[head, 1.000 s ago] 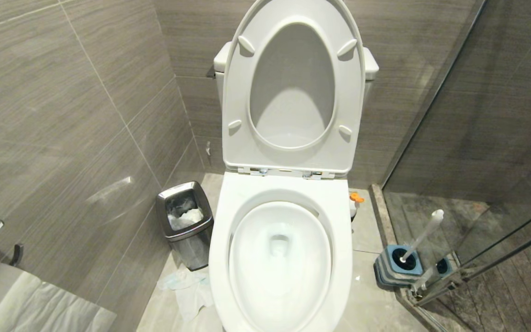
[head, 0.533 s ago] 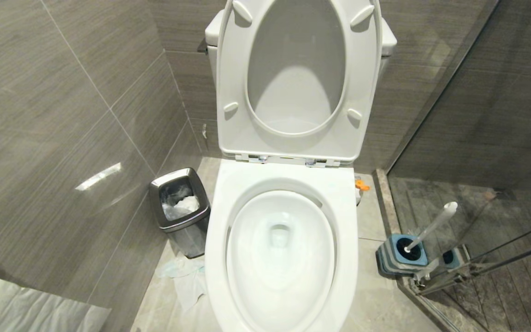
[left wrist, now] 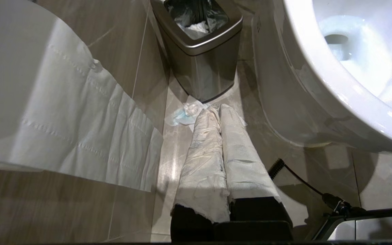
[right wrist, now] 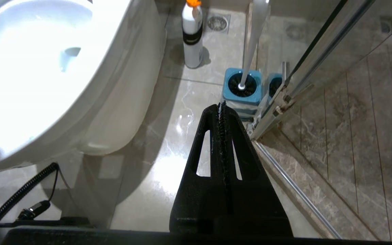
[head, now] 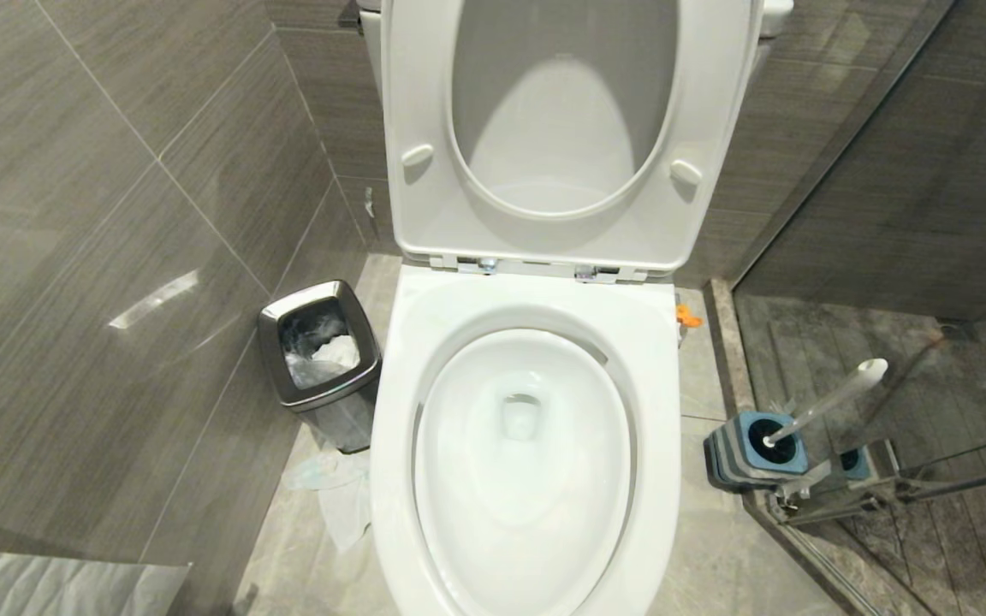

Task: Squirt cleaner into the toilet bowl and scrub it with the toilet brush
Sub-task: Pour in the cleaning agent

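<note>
With both arms hanging low and out of the head view, I have the toilet bowl (head: 524, 453) straight ahead of me, seat and lid (head: 561, 137) raised against the far wall. Water sits in the basin with a faint bluish tint; I can't tell whether that is cleaner.

My left gripper (left wrist: 220, 112) points at the floor to the left of the bowl, its two fingers wrapped in white paper and pressed together, holding nothing. Just beyond its tips lies crumpled tissue (left wrist: 185, 114) on the tiles, and past that stands the small steel waste bin (head: 319, 364), lined with a bag and close beside the bowl's left flank. A strip of toilet paper (left wrist: 80, 129) hangs along the left wall.

My right gripper (right wrist: 222, 106) is closed tight as well, black fingers meeting at the tip, empty, aimed at the floor right of the bowl. Ahead of it the toilet brush (head: 831, 399) stands tilted in its blue-and-grey holder (head: 754, 449), next to the glass shower door (head: 904, 257). A white bottle (right wrist: 192, 34) with an orange cap stands farther back, near the bowl's right side.
</note>
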You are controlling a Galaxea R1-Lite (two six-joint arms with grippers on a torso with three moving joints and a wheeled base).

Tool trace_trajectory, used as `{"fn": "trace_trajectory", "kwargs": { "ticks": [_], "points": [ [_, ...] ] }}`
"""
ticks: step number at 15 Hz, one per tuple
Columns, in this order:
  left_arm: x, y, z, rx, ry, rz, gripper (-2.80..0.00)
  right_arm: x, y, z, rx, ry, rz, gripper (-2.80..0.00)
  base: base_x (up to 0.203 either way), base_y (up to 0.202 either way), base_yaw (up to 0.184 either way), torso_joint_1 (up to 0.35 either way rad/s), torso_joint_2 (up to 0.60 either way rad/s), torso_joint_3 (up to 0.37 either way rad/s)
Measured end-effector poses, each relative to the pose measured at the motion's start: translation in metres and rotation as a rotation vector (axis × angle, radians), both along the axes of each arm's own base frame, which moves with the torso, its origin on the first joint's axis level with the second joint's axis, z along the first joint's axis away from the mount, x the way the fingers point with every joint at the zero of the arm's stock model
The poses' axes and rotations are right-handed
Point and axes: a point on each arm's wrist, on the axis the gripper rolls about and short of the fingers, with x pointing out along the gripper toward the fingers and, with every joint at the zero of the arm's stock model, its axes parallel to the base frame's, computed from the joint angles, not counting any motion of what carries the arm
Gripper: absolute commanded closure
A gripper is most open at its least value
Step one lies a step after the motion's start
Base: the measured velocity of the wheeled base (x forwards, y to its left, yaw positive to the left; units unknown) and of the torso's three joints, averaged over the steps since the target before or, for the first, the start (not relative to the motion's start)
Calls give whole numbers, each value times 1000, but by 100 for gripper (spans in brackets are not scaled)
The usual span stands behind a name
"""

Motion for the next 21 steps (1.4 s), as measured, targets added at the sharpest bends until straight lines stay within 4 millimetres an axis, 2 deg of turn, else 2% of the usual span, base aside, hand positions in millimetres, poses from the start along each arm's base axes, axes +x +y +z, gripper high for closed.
{"fn": "trace_trajectory", "kwargs": {
  "ticks": [6, 13, 21],
  "points": [
    [0, 0, 0, 0, 0, 0, 0, 0, 0, 0, 1, 0, 0, 0, 0, 0, 0, 4, 2, -189],
    [0, 0, 0, 0, 0, 0, 0, 0, 0, 0, 1, 0, 0, 0, 0, 0, 0, 3, 1, -43],
    [0, 0, 0, 0, 0, 0, 0, 0, 0, 0, 0, 0, 0, 0, 0, 0, 0, 4, 3, -184]
  ]
}}
